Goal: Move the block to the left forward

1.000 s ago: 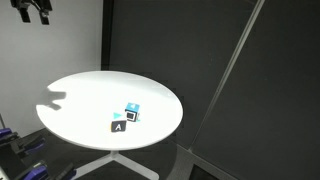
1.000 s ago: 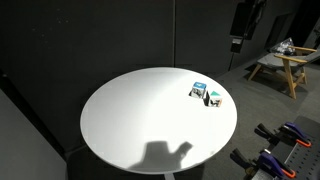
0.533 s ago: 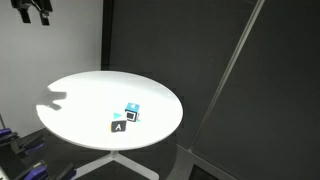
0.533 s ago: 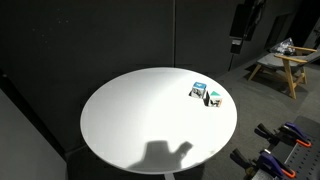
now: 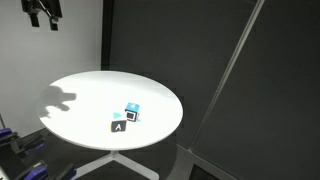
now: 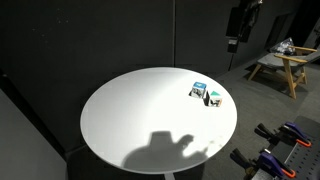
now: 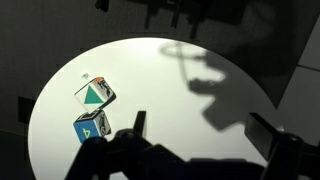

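The block (image 5: 132,110), a small cube with a light-blue top and a dark square mark on its side, sits on the round white table (image 5: 80,95). It also shows in an exterior view (image 6: 199,90) and, with a blue face, in the wrist view (image 7: 92,127). My gripper (image 5: 42,12) hangs high above and well away from the block, at the frame's top edge in both exterior views (image 6: 240,20). In the wrist view its jaws (image 7: 205,135) are spread wide with nothing between them.
A black block with a white "A" (image 5: 119,125) stands right beside the task block (image 6: 213,98); in the wrist view it shows a green triangle face (image 7: 94,93). The gripper's shadow (image 6: 170,150) lies on the table. A wooden armchair (image 6: 280,62) stands beyond.
The gripper has shifted slightly sideways overhead, and its shadow has slid further onto the table. The blocks have not moved.
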`<act>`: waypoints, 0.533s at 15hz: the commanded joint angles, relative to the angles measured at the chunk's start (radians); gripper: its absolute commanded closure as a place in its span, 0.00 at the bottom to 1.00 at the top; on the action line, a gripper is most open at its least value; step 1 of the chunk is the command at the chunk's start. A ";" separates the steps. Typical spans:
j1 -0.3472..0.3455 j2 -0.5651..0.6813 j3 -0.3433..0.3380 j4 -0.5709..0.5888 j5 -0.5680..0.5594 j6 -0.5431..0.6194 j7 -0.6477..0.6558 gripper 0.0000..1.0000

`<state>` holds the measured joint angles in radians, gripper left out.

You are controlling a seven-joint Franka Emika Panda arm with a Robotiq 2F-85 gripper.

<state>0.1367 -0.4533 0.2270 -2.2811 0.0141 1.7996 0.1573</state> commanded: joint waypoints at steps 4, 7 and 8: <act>-0.002 0.112 -0.089 0.098 0.058 0.016 -0.126 0.00; -0.018 0.157 -0.118 0.119 0.054 0.073 -0.144 0.00; -0.025 0.174 -0.127 0.125 0.051 0.095 -0.143 0.00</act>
<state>0.1288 -0.3337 0.1245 -2.2034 0.0518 1.8627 0.0466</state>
